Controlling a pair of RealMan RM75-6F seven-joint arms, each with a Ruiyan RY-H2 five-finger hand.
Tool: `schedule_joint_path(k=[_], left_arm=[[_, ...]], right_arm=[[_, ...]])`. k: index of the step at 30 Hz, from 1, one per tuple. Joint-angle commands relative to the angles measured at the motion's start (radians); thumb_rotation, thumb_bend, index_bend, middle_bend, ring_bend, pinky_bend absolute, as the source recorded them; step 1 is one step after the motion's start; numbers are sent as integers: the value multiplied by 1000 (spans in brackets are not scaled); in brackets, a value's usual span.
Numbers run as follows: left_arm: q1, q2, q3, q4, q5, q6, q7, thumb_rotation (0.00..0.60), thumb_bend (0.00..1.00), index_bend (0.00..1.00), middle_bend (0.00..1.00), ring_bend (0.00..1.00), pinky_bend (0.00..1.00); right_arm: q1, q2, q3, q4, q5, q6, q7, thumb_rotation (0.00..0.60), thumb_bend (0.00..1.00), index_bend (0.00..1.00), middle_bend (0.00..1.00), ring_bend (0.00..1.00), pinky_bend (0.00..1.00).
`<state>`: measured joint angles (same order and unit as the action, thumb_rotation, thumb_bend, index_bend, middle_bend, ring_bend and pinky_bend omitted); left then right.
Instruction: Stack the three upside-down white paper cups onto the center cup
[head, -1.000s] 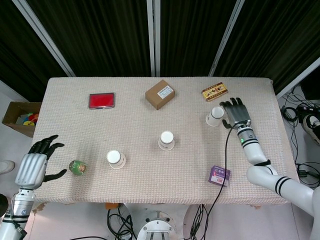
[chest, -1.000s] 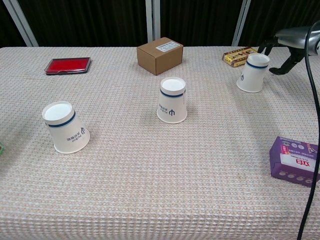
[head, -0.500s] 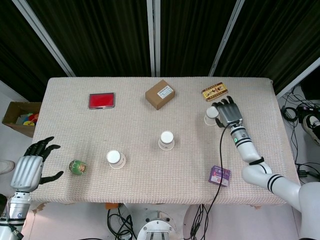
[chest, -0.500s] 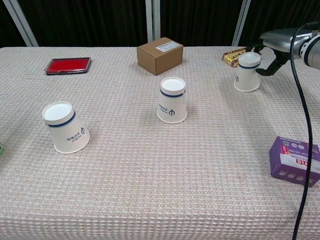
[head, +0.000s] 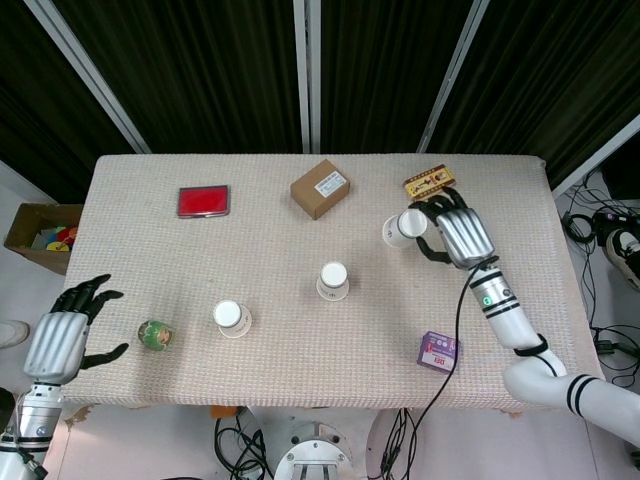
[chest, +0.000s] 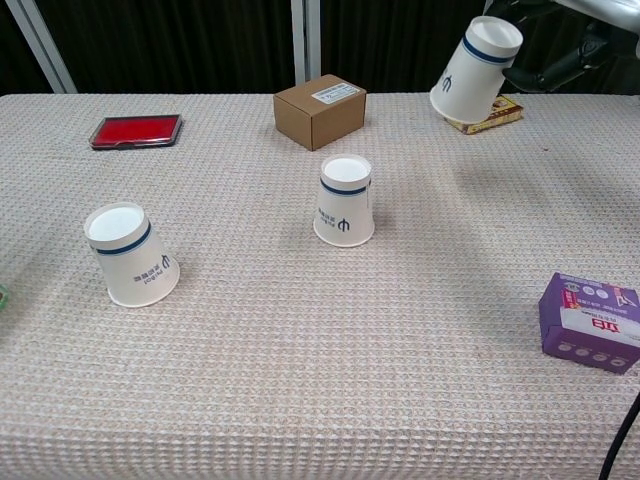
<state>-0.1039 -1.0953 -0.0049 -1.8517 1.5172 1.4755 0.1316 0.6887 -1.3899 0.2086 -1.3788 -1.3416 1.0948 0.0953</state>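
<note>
My right hand (head: 455, 232) grips an upside-down white paper cup (chest: 474, 72) by its top and holds it tilted in the air, right of the table's middle; that cup (head: 404, 227) also shows in the head view. The center cup (head: 333, 280) stands upside down on the cloth, to the left of the lifted one and below it; the chest view shows this center cup (chest: 345, 200) too. A third cup (head: 230, 317) stands upside down at the front left, seen as well in the chest view (chest: 128, 253). My left hand (head: 68, 335) hovers open off the table's left front corner.
A brown cardboard box (head: 320, 188) sits behind the center cup. A red flat case (head: 204, 201) lies at the back left, a yellow packet (head: 428, 182) at the back right. A purple box (head: 438, 351) lies front right, a green ball-like object (head: 154, 334) front left.
My right hand closed on the right cup, lifted it off the table and carried it left toward the middle, tilting it. The left hand stayed at the left front corner.
</note>
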Motion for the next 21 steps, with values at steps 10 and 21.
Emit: schedule_joint_path(k=[10,21], left_arm=[[-6,-15,0,4,6,-16,3,600,100,272,107,132,182],[-13,-25,-2,9,-1,-32,2,600,101,272,107,132,182]], right_arm=[[-5,-47,-34,-114,-124,16,182,600,425,504,383,193,154],[40,-142,-39,-16,-136,-23,109,600,428,505,379,193,157]])
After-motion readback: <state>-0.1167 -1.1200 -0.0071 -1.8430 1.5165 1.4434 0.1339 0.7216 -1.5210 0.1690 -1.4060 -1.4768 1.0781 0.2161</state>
